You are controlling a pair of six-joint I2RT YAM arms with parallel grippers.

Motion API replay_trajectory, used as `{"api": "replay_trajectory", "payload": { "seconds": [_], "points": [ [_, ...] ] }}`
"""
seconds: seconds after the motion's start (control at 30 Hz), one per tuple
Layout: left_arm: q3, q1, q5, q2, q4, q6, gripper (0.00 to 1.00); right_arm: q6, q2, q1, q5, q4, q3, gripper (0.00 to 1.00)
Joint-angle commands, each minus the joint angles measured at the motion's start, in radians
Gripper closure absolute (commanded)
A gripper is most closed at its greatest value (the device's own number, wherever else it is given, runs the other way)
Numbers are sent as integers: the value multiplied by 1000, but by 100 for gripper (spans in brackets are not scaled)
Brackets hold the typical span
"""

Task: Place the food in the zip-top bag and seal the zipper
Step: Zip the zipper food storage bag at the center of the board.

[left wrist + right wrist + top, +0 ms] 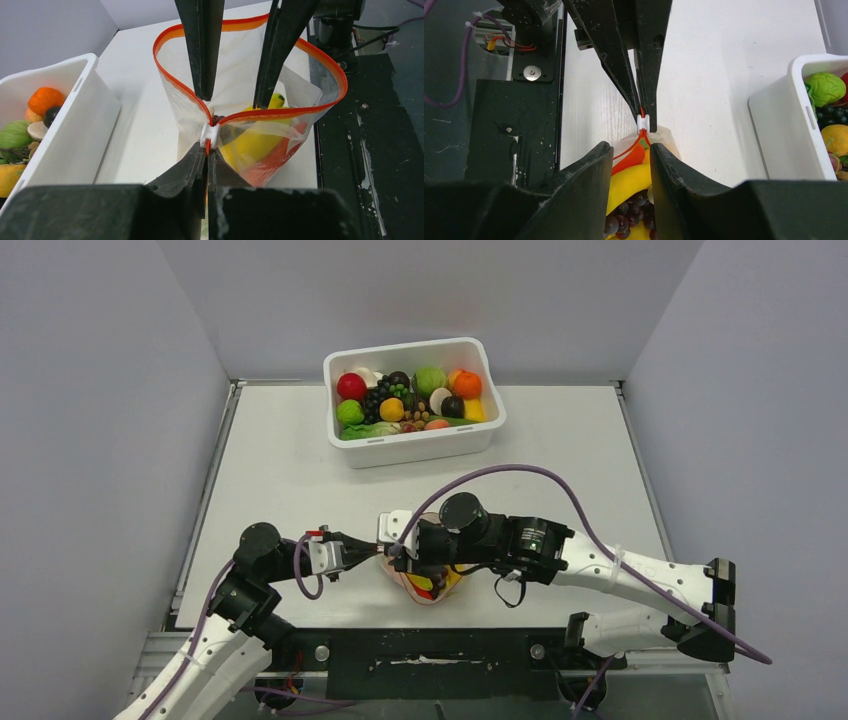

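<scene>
The zip-top bag [307, 92] is seen at 6 o'clock on the table [280, 460], just ahead of the arm bases, with the white tub [415, 448] well apart at 12 o'clock. Some of the food is already lodged inside: a yellow banana [250, 145], a red-orange piece [272, 160] and dark grapes [629, 217]. The mouth is gaping, and the zipper [240, 22] is bowed into a wide loop.

The left gripper [207, 152] is pressed together on the zipper's end, at the bag's 9 o'clock side, just behind the white slider [210, 135]. The right gripper [630, 149] is brought in from 3 o'clock. Its jaws are held part-spread with nothing pinched, and banana and grapes are seen through the gap. Whether its fingertips are dipped inside the mouth or set astride it cannot be told.

The zipper's long axis is laid roughly from 9 to 3 o'clock in the top view, and the slider is found at the 9 o'clock end, where both strips meet. Sealing is judged to require that the slider be drawn along this axis toward 3 o'clock, away from the left jaws. The right gripper is the nearer free one, its fingertips just beside the slider. The left is judged better used as the anchor.
</scene>
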Motion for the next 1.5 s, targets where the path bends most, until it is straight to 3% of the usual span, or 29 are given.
{"api": "replay_trajectory", "payload": {
  "seconds": [0.0, 0.4, 1.1, 1.47],
  "points": [
    [14, 6, 31, -10, 82, -13, 100, -57, 25, 21, 40, 62, 65, 66],
    [11, 5, 45, -20, 74, 1, 100, -98, 91, 35, 78, 71, 81, 68],
    [13, 5, 48, -24, 75, -11, 100, -105, 80, 42, 74, 113, 42, 100],
    [15, 5, 48, -38, 91, -21, 100, -39, 76, 41, 104, 45, 32, 100]
  ]
}}
